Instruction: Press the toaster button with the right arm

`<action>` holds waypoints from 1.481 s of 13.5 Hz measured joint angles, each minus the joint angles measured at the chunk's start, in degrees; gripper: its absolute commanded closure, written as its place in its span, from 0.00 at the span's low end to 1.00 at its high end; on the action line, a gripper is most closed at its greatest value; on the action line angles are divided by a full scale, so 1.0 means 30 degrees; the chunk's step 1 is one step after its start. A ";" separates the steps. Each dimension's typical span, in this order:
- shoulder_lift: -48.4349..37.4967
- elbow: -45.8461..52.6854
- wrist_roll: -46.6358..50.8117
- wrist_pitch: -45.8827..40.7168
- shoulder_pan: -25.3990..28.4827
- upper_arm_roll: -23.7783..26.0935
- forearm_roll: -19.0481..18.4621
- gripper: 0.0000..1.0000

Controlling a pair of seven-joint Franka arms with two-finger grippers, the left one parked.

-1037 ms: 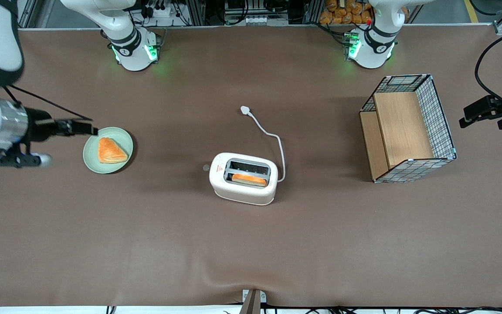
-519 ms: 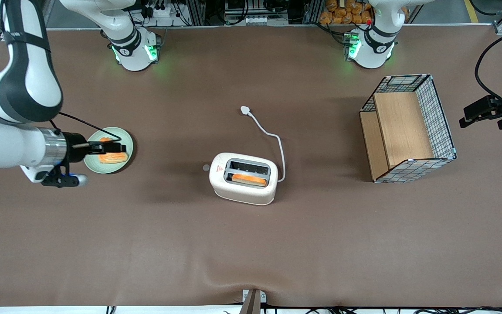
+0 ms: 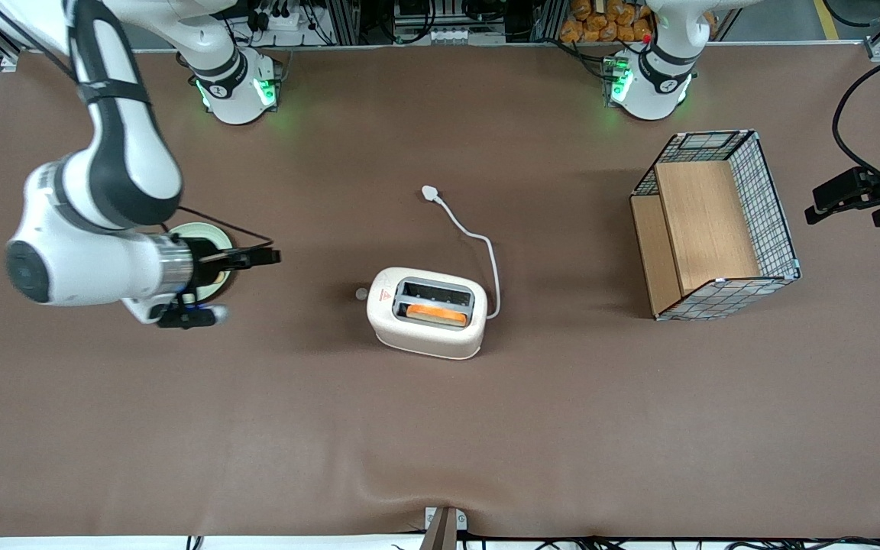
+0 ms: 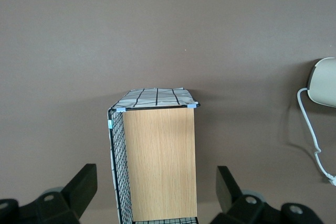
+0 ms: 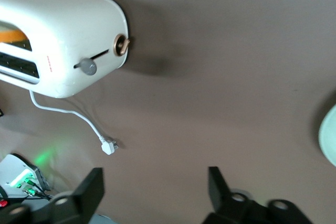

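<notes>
Found the toaster (image 3: 421,340) near the middle of the brown table (image 3: 440,443), with 2 slots in a grey frame. Saw 1 orange slice (image 3: 436,314) standing in the slot nearer the front camera. Spotted the toaster button (image 3: 362,293) as a small grey knob sticking out of the narrow end that faced the working arm's end of the table; in the right wrist view, saw it (image 5: 87,67) on a dark slit, beside a copper-ringed dial (image 5: 121,45).

Made out a pale green plate (image 3: 199,228) mostly covered by the right arm (image 3: 104,229); could not tell its contents. Noted a wire-mesh basket (image 3: 772,206) toward the parked arm's end, lined with wooden boards (image 3: 703,225).

Read a red triangle mark (image 3: 385,295) on the toaster's top by the button end. Saw a line of tiny red print (image 5: 51,64) on the body, too small to read.

Traced a white cord (image 3: 486,248) from the toaster to a plug (image 3: 430,192) lying farther from the front camera.

Found the gripper (image 3: 268,257) released, its 2 fingers (image 5: 89,184) spread wide, holding nothing, hanging between plate and toaster, just beside the plate, well apart from the button and pointed toward it.
</notes>
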 measured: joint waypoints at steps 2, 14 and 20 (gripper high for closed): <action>0.0043 -0.0496 0.0046 0.0771 0.0675 0.0006 0.0288 0.84; 0.0602 -0.1382 0.0087 0.6078 0.1901 0.0010 0.2460 1.00; 0.1552 -0.1403 0.0204 0.8075 0.2998 0.0014 0.2920 1.00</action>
